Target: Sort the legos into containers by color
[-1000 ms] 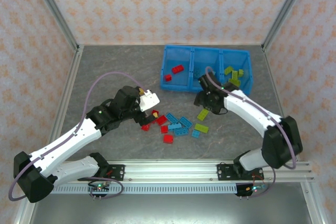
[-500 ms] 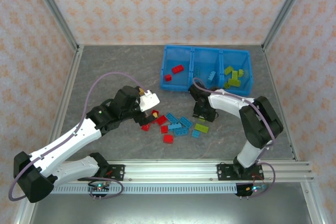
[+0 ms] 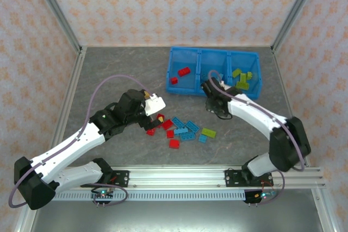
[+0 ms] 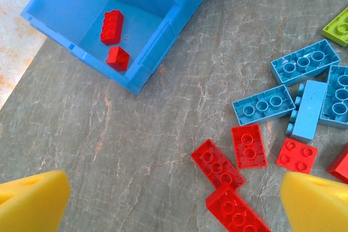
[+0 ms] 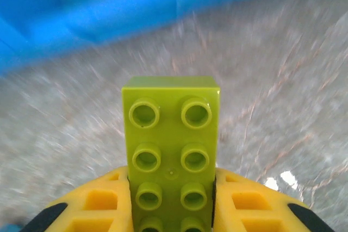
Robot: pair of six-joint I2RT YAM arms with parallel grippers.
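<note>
On your left, the left gripper (image 3: 159, 117) hangs high over the grey table (image 3: 109, 74). Its two yellow fingers (image 4: 32, 202) are spread wide apart and nothing is between them. In the left wrist view you see several loose red bricks (image 4: 249, 145), most lying with the hollow underside up, close together. One of them shows between the two fingers at the lower edge of that view. Just to the right of them lie the light blue bricks (image 4: 263, 104), some touching each other. After these comes one loose green brick (image 3: 209, 132), flat on the table at the right end of the pile. Behind the pile stands the blue tray (image 3: 215, 50). Its left compartment (image 3: 191, 82) holds two sorted red bricks (image 3: 184, 71), a little apart from each other. The right gripper (image 3: 211, 93) is just in front of the tray, before the middle compartment (image 3: 202, 64). The arm's cable crosses this compartment, so you cannot tell what lies in it. In the right wrist view the yellow pads (image 5: 98, 205) are pressed on both long sides of a lime green brick (image 5: 171, 145). This brick reaches forward past the pads and its studs face the camera, and the blurred blue tray wall runs behind it. The right compartment (image 3: 256, 69) holds a small heap of sorted green bricks (image 3: 242, 77).
</note>
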